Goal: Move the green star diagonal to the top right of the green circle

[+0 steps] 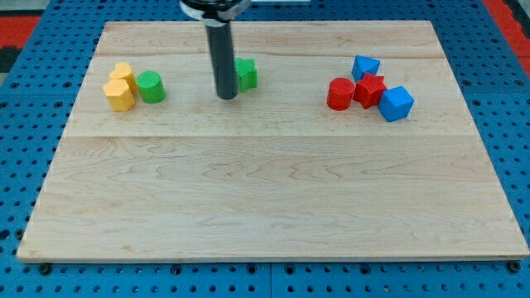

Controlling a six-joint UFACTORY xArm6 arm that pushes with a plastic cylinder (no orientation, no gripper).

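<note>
Green star (247,74) sits near the board's (265,215) top edge, touching my tip (227,96) on its right; green circle (151,87) lies leftward, bare wood between. My tip grips nothing.

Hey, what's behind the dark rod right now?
Behind the rod sits the green star; most of it shows, only its left edge is covered. My tip lies at its left, contact unclear. The green circle sits farther left.

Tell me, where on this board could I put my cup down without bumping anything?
The whole wooden board below the blocks is bare. Crowded: yellow blocks with green circle at left, red and blue cluster at right, my tip beside green star.
</note>
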